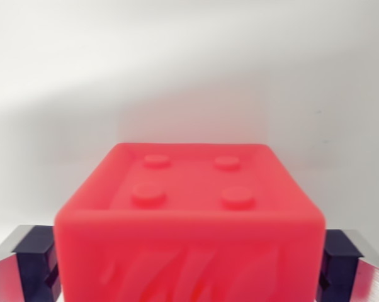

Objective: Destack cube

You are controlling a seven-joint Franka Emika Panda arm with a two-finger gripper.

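A red cube [189, 207] fills the lower middle of the wrist view, close to the camera. Its top face is recessed and carries several round studs. My gripper [189, 270] straddles it: a dark pad on a silver finger [35, 264] presses against the cube's side at the wrist view's left, and the other finger [340, 264] presses against the opposite side at the wrist view's right. The jaws are shut on the cube. Whatever lies beneath the cube is hidden by it.
A plain white surface [189, 69] lies behind and around the cube, with a soft shadow across it. No other object shows in this view.
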